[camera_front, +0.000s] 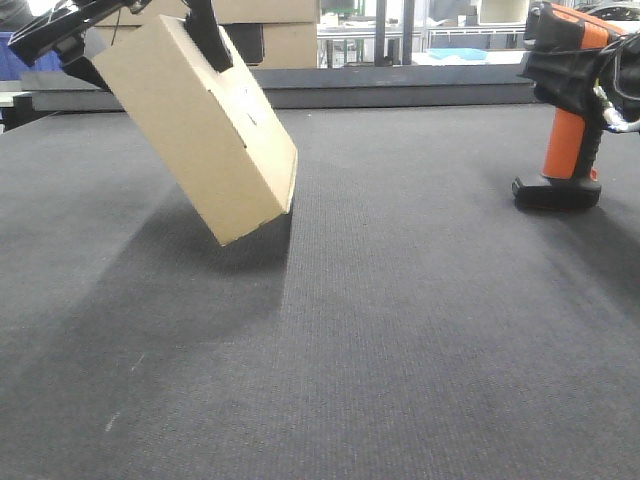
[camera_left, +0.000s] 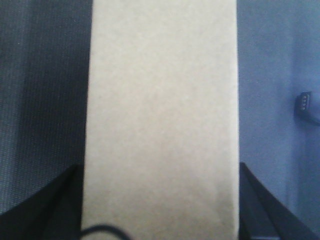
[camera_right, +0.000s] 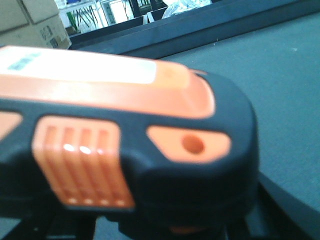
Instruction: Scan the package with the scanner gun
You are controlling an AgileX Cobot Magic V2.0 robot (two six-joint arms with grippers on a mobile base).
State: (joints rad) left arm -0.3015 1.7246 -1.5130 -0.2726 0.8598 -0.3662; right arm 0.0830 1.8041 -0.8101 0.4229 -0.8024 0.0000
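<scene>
The package (camera_front: 205,135) is a plain, matte brown cardboard box, flat-faced and sharp-edged; it hangs at the left of the dark grey woven mat (camera_front: 400,350), tilted, its long axis running from upper left down to lower right in the front view, lowest corner at or just above the mat (which, I cannot tell); the left gripper (camera_front: 145,40) has its black fingers (camera_left: 50,200) clamped on the package's sides. The scanner gun (camera_front: 568,140), glossy orange and black plastic, stands upright on its flat base well to the right; the right gripper (camera_right: 170,227) grasps it.
</scene>
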